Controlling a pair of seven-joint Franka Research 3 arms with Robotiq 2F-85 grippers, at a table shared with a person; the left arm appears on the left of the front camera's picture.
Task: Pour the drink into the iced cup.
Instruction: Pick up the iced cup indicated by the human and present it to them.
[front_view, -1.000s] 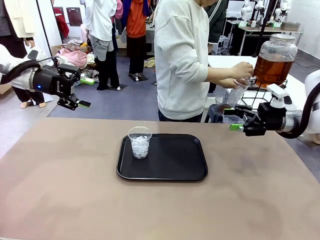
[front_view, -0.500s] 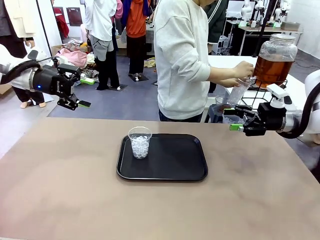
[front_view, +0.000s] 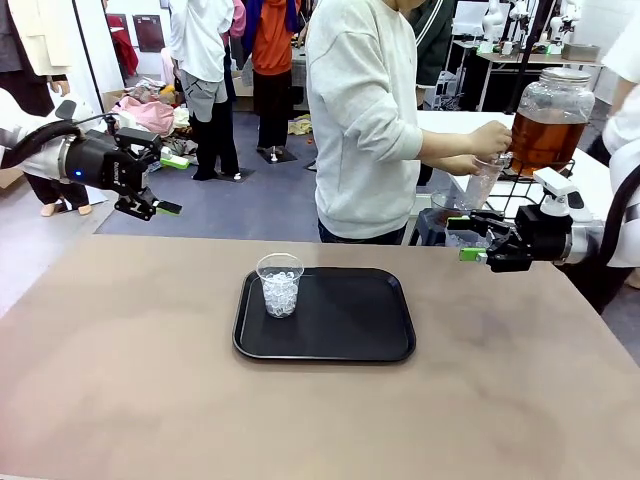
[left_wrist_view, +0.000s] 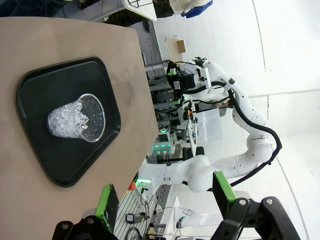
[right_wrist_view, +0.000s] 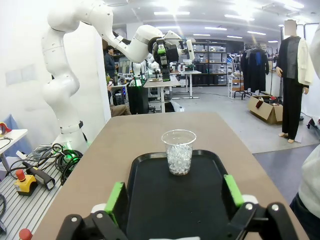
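Observation:
The iced cup, clear plastic and about half full of ice, stands upright at the left end of a black tray. The amber drink fills a glass dispenser jar on a side table at the far right. There a person holds a second clear cup at the jar's tap. My left gripper hangs open off the table's far left corner. My right gripper stands open at the far right edge, pointing left. The left wrist view shows the iced cup beyond the left gripper. In the right wrist view the iced cup stands beyond the right gripper.
The person in a white sweatshirt stands at the table's far side, turned toward the jar. The brown tabletop is bare around the tray. Other people stand farther back in the room.
The person has shifted the second cup slightly at the tap. Both arms and the iced cup have stayed still.

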